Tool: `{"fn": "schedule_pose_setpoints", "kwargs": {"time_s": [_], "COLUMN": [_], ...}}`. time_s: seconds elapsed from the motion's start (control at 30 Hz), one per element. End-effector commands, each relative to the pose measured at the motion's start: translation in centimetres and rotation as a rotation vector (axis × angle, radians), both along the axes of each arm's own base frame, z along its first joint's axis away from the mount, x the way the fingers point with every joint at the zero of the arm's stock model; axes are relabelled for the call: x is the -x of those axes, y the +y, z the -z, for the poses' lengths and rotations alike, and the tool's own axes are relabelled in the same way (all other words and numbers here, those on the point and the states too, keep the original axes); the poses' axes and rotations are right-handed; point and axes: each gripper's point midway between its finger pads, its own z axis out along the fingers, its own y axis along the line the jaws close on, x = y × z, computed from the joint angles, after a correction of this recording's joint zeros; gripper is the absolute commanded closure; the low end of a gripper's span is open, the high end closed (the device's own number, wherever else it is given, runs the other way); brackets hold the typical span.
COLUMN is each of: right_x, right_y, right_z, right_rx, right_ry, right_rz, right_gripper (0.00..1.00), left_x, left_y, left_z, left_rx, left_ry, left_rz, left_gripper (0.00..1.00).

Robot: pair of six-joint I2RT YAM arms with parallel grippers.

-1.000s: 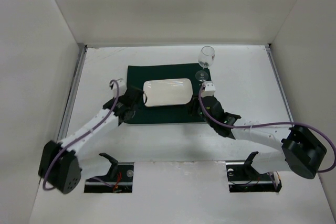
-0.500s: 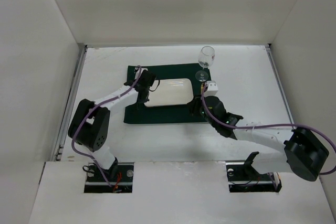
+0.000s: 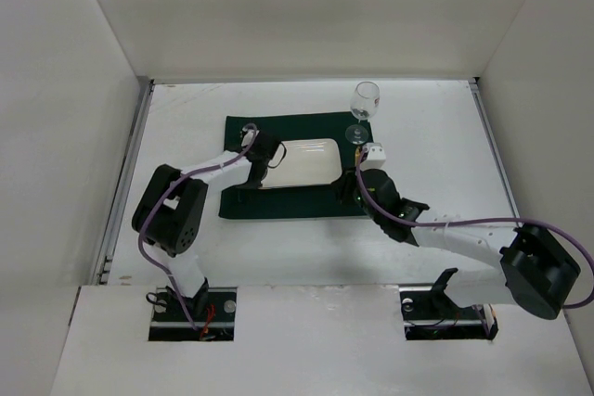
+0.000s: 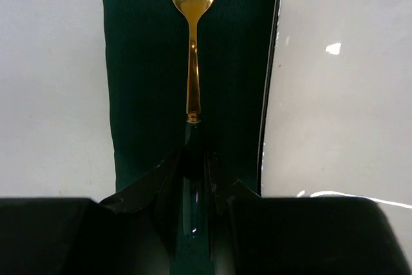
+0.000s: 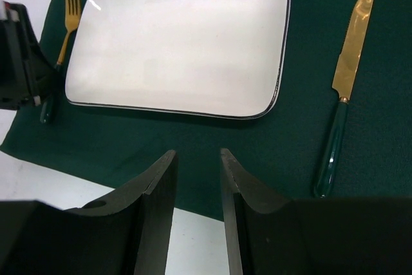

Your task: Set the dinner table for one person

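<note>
Matte white dinner table (image 3: 436, 127), left jaws clamping gold fork (image 4: 192, 62), right jaws parted, empty

Held in the left end effector (image 4: 193, 175), the fork (image 4: 192, 43) is polished gold metal with a glossy dark green handle. The mat (image 4: 148, 62) under it is matt green cloth, and the desk (image 4: 51, 62) is smooth matt white. Ahead of the right end effector (image 5: 198, 159), the plate (image 5: 180, 43) is glossy white and the knife (image 5: 351, 49) is shiny gold metal. The fingers (image 5: 158, 191) look like matt black plastic.
</note>
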Motion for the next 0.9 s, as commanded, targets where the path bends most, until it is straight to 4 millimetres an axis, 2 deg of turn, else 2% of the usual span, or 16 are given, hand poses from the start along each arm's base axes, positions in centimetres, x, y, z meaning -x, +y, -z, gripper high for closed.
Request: {"fn": "schedule_pose_setpoints", "kwargs": {"time_s": [0.0,0.13,0.3,0.37,0.47,0.6,0.63,0.7,0.73,0.8,0.87], "right_x": [-0.7,-0.7,-0.7,-0.8,-0.7,-0.8,-0.8,-0.7,-0.7,-0.7,-0.6], "right_y": [0.1,0.0,-0.1,-0.2,0.0,-0.1,-0.1,-0.1,-0.1,-0.4,-0.5], "right_z": [-0.8,-1.2,-1.1,-1.2,-0.7,-0.9,-0.7,-0.8,-1.3,-1.8,-2.1], "right_rx": [-0.039,-0.042,-0.043,-0.044,-0.041,-0.039,-0.043,-0.044,-0.049,-0.06,-0.073], "right_ry": [-0.02,-0.033,-0.027,-0.034,-0.017,-0.028,-0.021,-0.019,-0.032,-0.049,-0.054], "right_rz": [0.016,0.02,0.02,0.025,0.021,0.027,0.027,0.025,0.024,0.031,0.033], "right_gripper": [0.61,0.61,0.6,0.59,0.59,0.59,0.61,0.75,0.85,0.93,0.95], "left_x": [1.1,1.2,1.3,1.1,0.7,0.1,0.0,0.1,0.1,0.4,0.8], "left_y": [1.4,1.3,1.3,1.2,1.2,1.0,1.1,1.1,1.0,1.0,1.1], "left_z": [-0.1,0.2,-0.6,-1.5,-3.7,-6.8,-7.5,-9.3,-10.2,-11.4,-12.6], "left_rx": [-0.109,-0.099,-0.093,-0.076,-0.041,0.071,0.091,0.159,0.202,0.272,0.336], "left_ry": [0.038,0.036,0.001,-0.03,-0.093,-0.222,-0.248,-0.327,-0.373,-0.443,-0.5], "left_rz": [0.01,0.006,0.006,0.005,-0.007,-0.067,-0.077,-0.103,-0.115,-0.135,-0.157], "left_gripper": [0.89,0.86,0.68,0.61,0.57,0.57,0.58,0.6,0.62,0.66,0.73]}}
